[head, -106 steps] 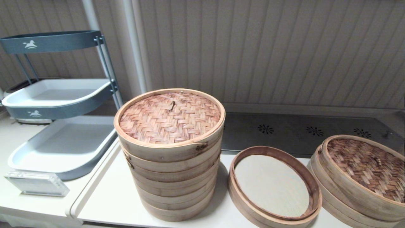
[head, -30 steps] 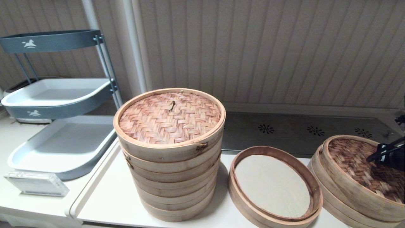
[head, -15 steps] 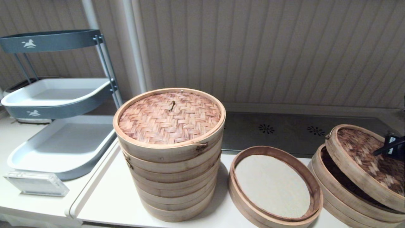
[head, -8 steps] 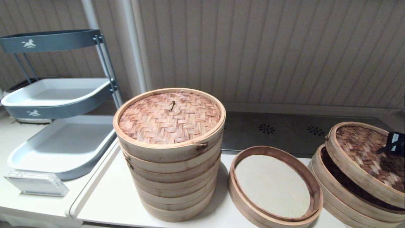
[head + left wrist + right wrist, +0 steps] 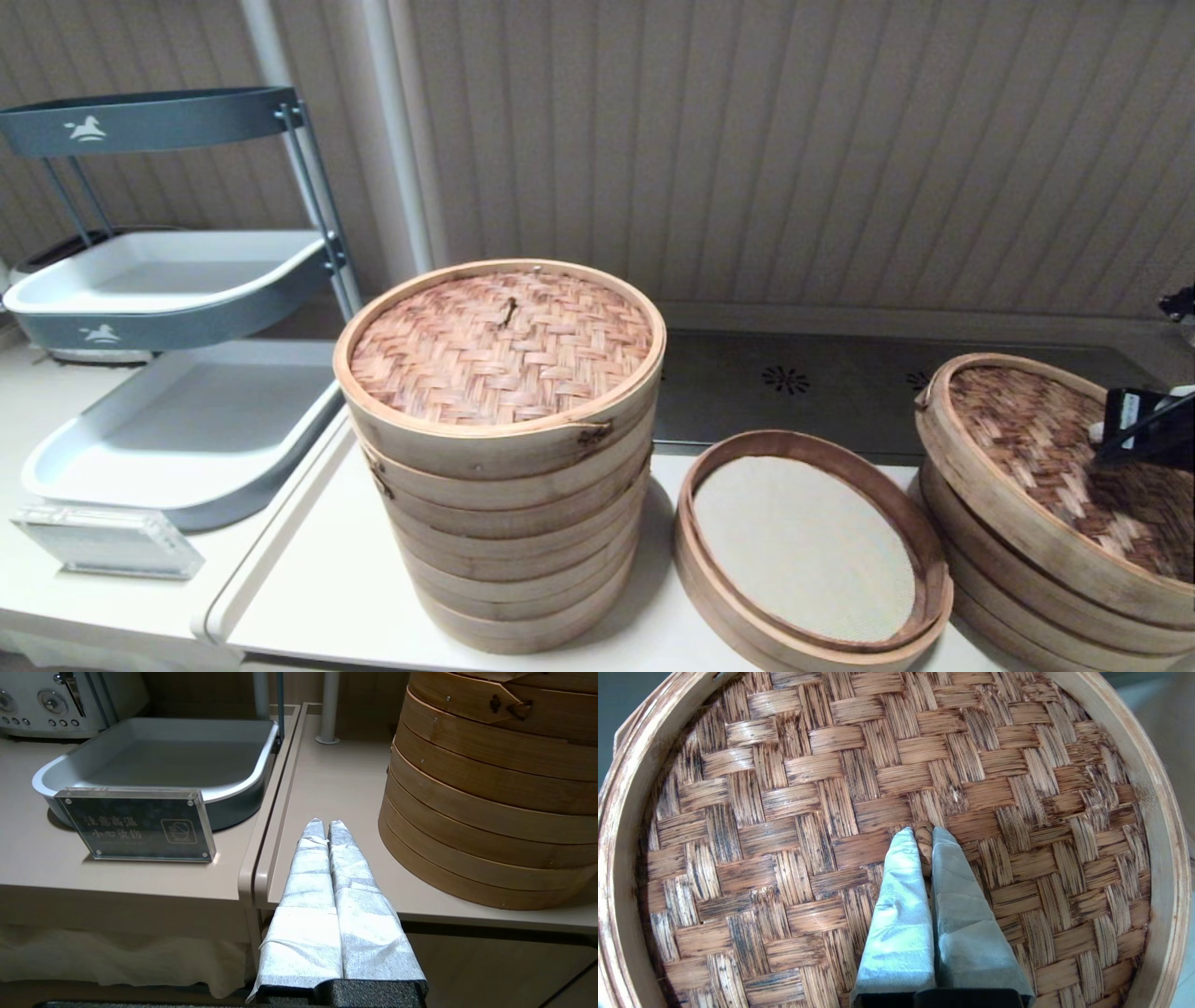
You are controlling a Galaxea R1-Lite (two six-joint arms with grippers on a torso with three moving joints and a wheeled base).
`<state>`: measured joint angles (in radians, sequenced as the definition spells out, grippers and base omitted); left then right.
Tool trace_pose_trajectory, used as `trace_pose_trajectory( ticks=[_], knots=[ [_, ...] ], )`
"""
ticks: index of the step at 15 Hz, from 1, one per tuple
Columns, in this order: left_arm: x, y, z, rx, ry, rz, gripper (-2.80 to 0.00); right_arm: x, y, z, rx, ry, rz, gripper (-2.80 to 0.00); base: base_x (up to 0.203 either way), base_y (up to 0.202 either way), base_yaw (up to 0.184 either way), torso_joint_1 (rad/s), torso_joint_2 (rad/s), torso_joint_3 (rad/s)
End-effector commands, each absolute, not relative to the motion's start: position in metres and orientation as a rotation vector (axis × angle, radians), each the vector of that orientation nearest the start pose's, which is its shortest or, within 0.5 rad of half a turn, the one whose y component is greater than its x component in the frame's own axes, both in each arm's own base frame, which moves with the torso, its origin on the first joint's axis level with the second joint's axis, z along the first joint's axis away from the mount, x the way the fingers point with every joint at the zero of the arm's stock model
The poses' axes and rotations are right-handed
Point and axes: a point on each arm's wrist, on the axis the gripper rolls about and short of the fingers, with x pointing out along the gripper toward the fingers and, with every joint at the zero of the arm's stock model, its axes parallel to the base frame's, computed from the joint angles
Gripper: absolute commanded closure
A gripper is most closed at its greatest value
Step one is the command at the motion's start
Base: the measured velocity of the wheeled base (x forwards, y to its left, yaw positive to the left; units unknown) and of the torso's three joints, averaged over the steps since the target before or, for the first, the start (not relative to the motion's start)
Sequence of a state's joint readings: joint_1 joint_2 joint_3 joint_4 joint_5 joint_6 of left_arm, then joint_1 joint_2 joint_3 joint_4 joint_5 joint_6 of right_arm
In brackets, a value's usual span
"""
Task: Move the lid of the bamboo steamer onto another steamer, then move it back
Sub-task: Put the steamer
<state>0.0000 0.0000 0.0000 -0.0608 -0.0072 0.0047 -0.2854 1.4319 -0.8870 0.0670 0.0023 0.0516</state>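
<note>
One pinch carries it all: right hand (image 5: pixel 924 835) clamped on the bamboo steamer lid (image 5: pixel 1027 467) knot; lift level, then cross to another steamer (image 5: pixel 810 546). Left hand (image 5: pixel 326 826) parked, fingers together.

Dark woven lid (image 5: pixel 1046 457), tilted, lifted

From the head view, the bamboo steamer lid (image 5: pixel 1027 439) runs off the frame at 3 o'clock, and the right tool (image 5: pixel 1111 457) is mostly cut away there too. Its wrapped fingers (image 5: pixel 901 905) cover the lid's centre knot. The steamer base (image 5: pixel 990 569) under the lid is clipped at 5 o'clock.
</note>
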Motion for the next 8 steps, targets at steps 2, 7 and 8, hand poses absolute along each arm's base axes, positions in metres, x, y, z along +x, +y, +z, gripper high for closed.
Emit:
trace_pose_trajectory(
  ticks=[2, 7, 8],
  knots=[
    [-0.021, 0.000, 0.075, 0.005, -0.040, -0.005, 0.00, 0.217, -0.029, 0.221, 0.085, 0.580, -0.212, 0.00, 0.000, 0.000, 0.000, 0.000, 0.00, 0.000],
    [-0.021, 0.000, 0.075, 0.005, -0.038, -0.008, 0.00, 0.214, 0.021, 0.223, 0.029, 0.568, -0.152, 0.00, 0.000, 0.000, 0.000, 0.000, 0.00, 0.000],
    [-0.021, 0.000, 0.075, 0.005, -0.039, -0.007, 0.00, 0.213, 0.029, 0.223, 0.022, 0.565, -0.144, 0.00, 0.000, 0.000, 0.000, 0.000, 0.00, 0.000]
  ],
)
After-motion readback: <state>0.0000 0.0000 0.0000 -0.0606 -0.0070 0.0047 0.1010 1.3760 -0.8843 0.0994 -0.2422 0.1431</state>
